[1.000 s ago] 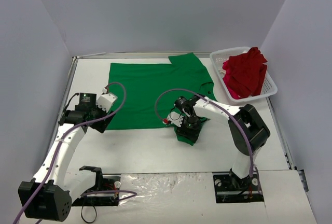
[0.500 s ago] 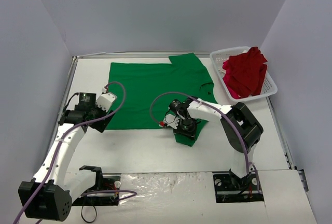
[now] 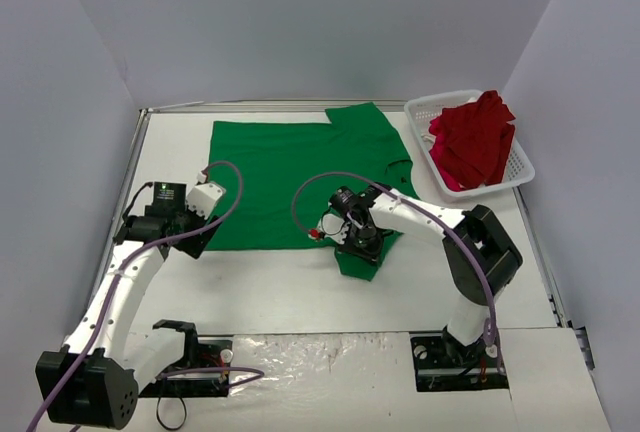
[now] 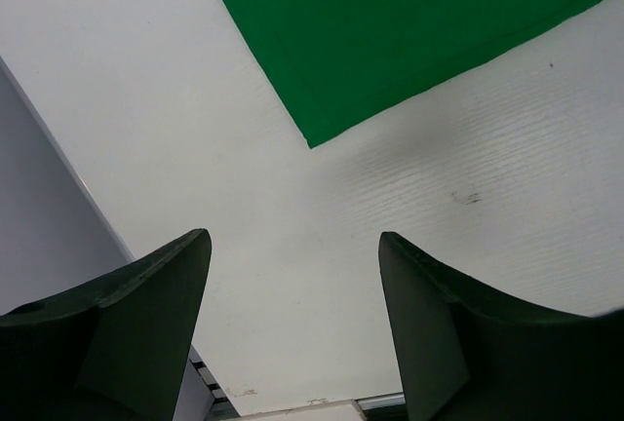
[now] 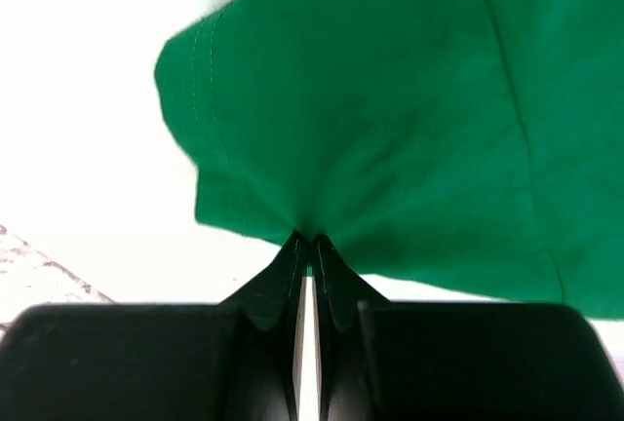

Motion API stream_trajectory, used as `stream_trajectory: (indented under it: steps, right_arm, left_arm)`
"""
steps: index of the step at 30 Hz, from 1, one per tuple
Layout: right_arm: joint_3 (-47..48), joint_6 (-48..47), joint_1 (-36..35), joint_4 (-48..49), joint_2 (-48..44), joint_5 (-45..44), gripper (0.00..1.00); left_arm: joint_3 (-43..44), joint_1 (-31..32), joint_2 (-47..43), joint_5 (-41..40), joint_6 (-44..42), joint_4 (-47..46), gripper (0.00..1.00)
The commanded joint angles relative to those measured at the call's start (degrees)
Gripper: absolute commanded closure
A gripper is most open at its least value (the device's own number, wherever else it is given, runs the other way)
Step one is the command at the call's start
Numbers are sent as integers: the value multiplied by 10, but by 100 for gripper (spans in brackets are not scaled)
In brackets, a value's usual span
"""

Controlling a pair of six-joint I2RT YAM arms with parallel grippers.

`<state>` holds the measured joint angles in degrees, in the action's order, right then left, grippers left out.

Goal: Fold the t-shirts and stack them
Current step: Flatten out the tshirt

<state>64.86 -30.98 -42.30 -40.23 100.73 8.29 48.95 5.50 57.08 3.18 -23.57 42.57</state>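
- The green t-shirt point(image 3: 290, 167) lies spread mostly flat across the far middle of the table point(image 3: 270, 287). One sleeve reaches toward the far right, and the shirt's near right part is bunched into a small lobe that hangs toward the arm bases.
- On my right wrist camera I see that lobe's hem and stitching. The cloth there is gathered into creases that all run to one spot at the fingertips.
- My right gripper point(image 5: 309, 243) has its fingers pressed together on that gathered fold, pinching the green cloth low over the table.
- My left gripper point(image 4: 292, 239) has its fingers spread wide with only bare table between them. The shirt's near left corner lies just beyond the fingertips and does not touch them.
- From overhead, my left arm sits at the shirt's near left edge, and my right arm reaches in from the right to the bunched part.
- The red t-shirt point(image 3: 472, 142) is a crumpled heap in the white basket point(image 3: 424, 110) at the table's far right. It rises above the rim and is well apart from both grippers.
- A crinkled plastic sheet point(image 3: 320, 352) lies along the near edge between the arm bases.
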Motion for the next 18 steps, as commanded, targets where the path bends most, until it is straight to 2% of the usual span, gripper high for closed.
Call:
stream_trajectory:
  steps: [1,7,18]
  right_arm:
    - [32,8,6,-49,-40,-17,100]
    - [115,-3,27,-63,-24,-29,100]
    - [327,-50,93,-97,157,-19,100]
  left_arm:
    - [3,-4,-16,-5,-4,-6,32]
    - [1,-3,-22,-2,-5,-6,32]
    - [3,-4,-17,0,-6,-6,32]
